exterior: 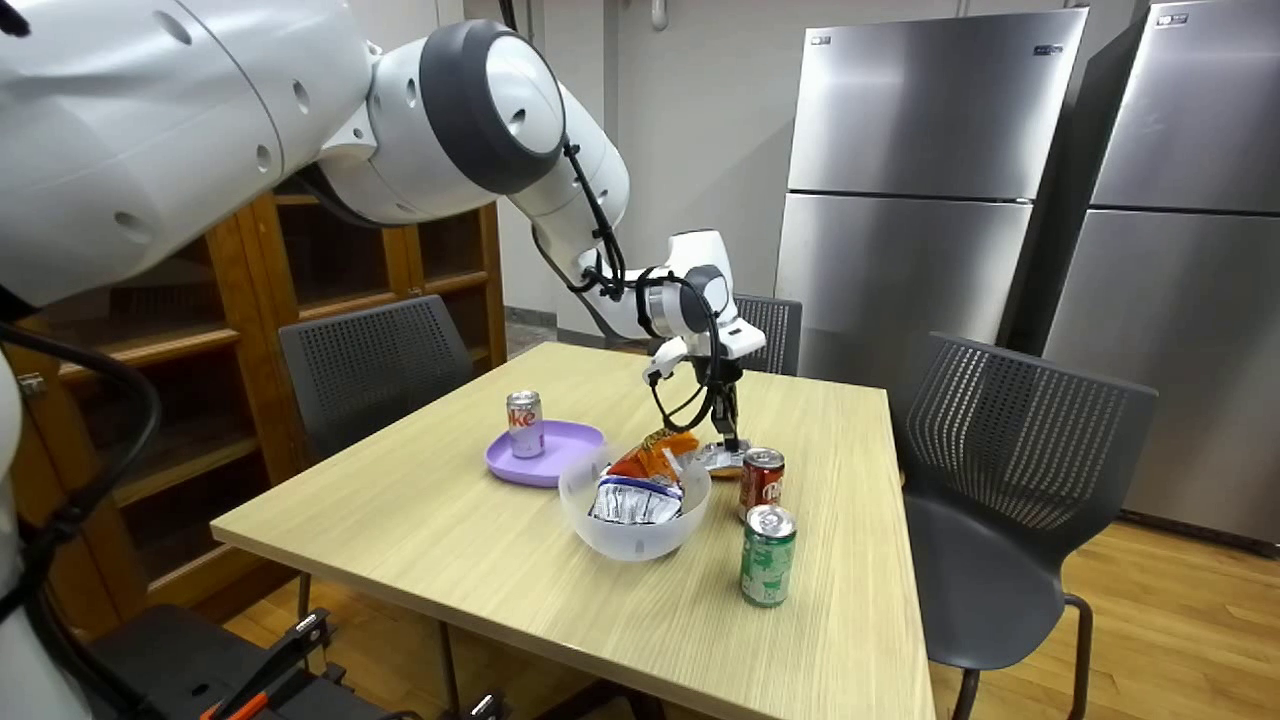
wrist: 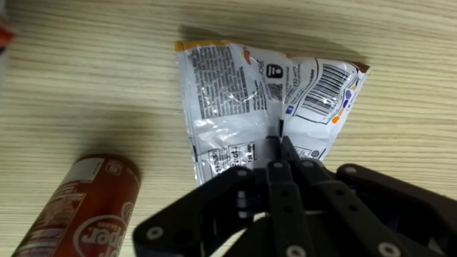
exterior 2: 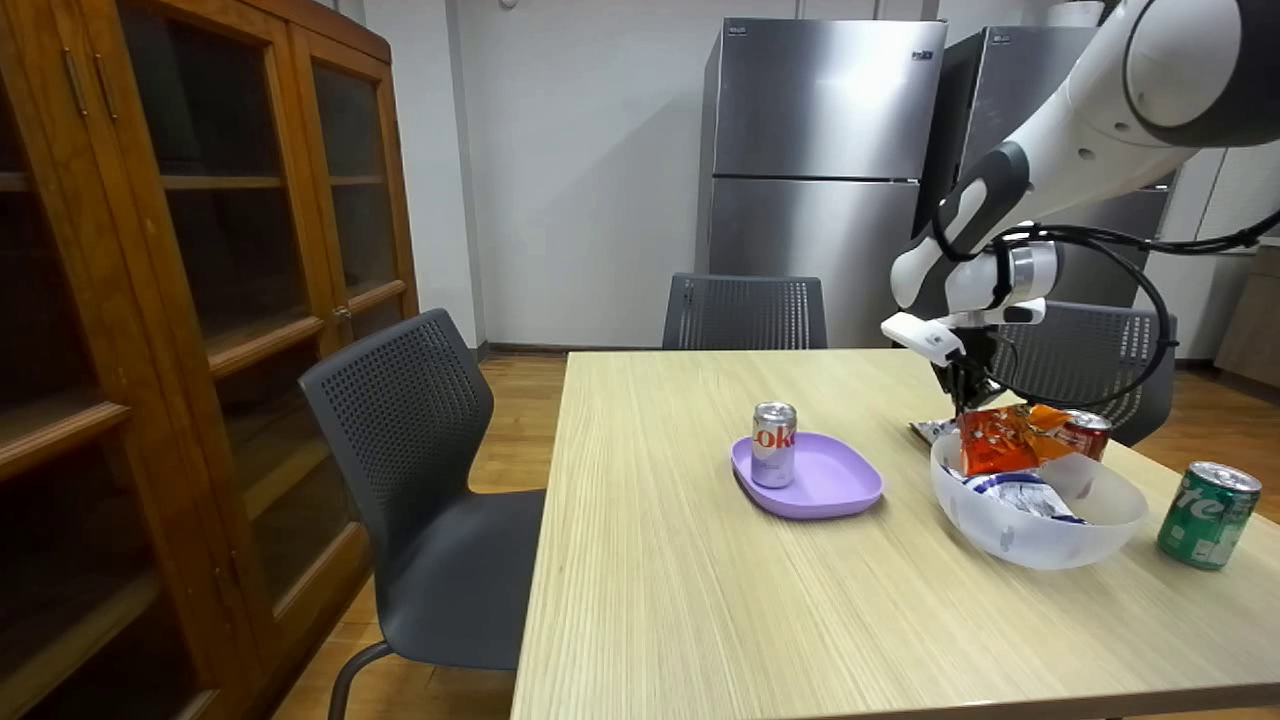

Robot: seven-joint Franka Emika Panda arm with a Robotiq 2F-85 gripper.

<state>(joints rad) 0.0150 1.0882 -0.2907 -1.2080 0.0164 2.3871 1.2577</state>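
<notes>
- Gripper (wrist: 280, 140) is squeezed tight and pinches a fold in the snack bag (wrist: 225, 92).
- Bag looks light, soft and slippery, and may crush easily; this fold seems a good place to hold.
- It lies on the table (wrist: 400, 153), right under the gripper.
- A red can (wrist: 96, 210) stands near, a bowl (exterior: 640, 542) farther off.
</notes>
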